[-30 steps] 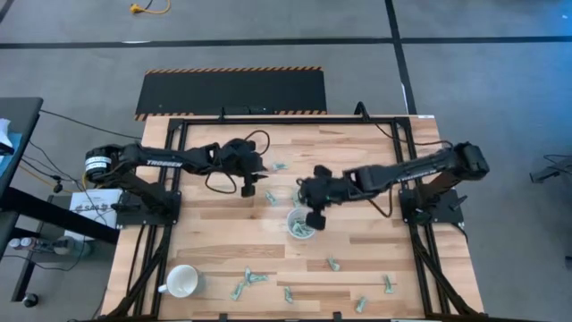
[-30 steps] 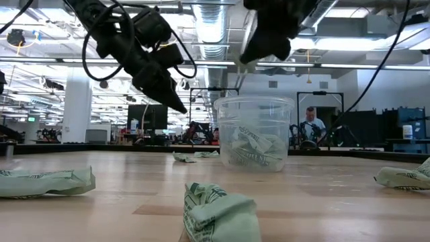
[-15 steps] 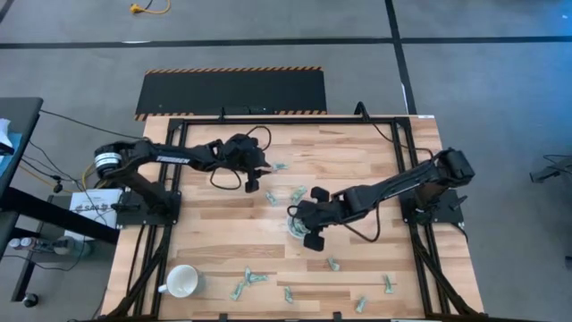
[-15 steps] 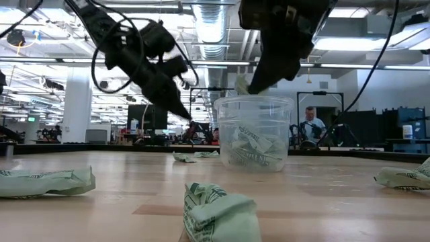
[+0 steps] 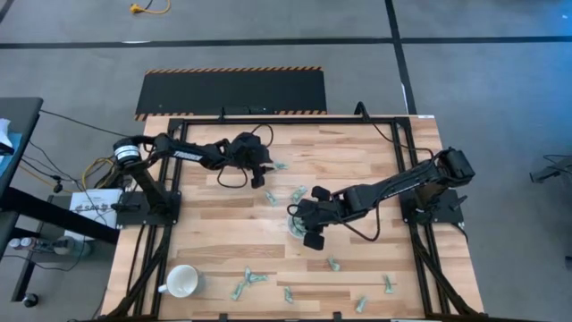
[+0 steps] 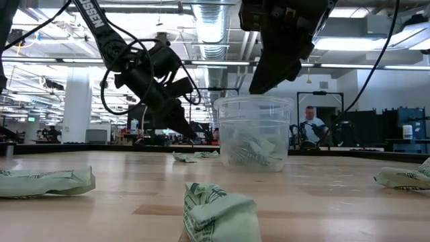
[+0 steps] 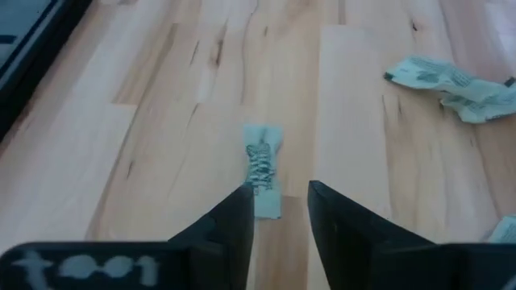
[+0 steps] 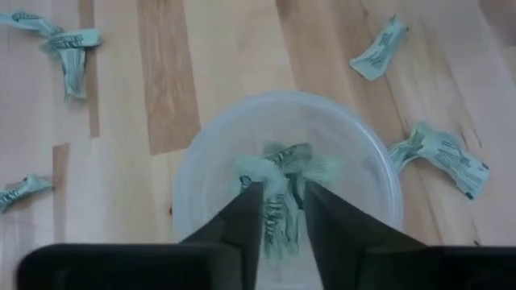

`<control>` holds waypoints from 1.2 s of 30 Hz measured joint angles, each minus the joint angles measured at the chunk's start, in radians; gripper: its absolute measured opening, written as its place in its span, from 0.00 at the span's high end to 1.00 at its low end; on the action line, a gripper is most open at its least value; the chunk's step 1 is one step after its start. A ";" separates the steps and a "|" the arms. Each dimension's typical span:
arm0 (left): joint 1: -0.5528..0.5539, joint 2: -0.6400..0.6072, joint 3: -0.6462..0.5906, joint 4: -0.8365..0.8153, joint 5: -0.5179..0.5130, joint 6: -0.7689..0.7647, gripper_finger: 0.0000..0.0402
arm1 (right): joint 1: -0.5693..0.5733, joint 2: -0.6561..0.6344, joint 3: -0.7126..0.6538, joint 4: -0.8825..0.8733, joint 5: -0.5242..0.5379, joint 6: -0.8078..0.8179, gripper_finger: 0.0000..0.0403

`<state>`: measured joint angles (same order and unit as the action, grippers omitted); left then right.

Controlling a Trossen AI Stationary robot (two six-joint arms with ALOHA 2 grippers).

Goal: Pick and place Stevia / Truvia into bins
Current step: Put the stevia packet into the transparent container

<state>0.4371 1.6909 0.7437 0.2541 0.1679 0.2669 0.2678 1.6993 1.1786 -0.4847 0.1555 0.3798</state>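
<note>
**A:** Right, your right gripper (image 8: pixel 280 211) hangs directly over the clear plastic cup (image 5: pixel 298 225), near the middle of the wooden table (image 5: pixel 357 152). Look past its fingers in the right wrist view: there is a narrow gap between them, and nothing is pinched there.

**B:** And the sachet?

**A:** A pale green sachet (image 8: pixel 278 165) sits inside the cup's rim, just ahead of those parted fingertips, on top of the other sachets (image 6: pixel 252 149) lying in the bottom of the cup. From table height you see the dark gripper body just above the rim and not touching it.

**B:** Where is your other arm?

**A:** Your left gripper (image 7: pixel 280 211) is low over the far side of the table, angled down toward the boards. Its fingers stand apart too, with a single flat sachet (image 7: pixel 261 167) lying on the wood right at their tips. I cannot tell whether the tips touch it; it rests flat on the table and is not lifted.

**B:** What else is loose?

**A:** A crumpled pair of sachets (image 7: pixel 453 84) lies near that one, farther along. More are scattered along the near edge (image 5: pixel 249 279), and a white mug (image 5: pixel 181 282) stands at the near left corner, well apart from the cup.
</note>
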 joint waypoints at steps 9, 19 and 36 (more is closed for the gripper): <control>0.009 0.044 0.109 -0.193 -0.001 -0.013 0.54 | -0.001 0.000 0.061 -0.081 0.024 0.006 0.63; 0.009 0.166 0.234 -0.266 0.001 0.008 0.48 | 0.073 -0.043 0.066 -0.281 0.277 0.042 0.70; 0.007 0.232 0.283 -0.325 -0.023 -0.008 0.51 | 0.204 -0.179 -0.052 -0.313 0.603 0.243 0.73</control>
<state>0.4438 1.9231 1.0271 -0.0710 0.1450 0.2592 0.4713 1.5202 1.1266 -0.7975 0.7587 0.6226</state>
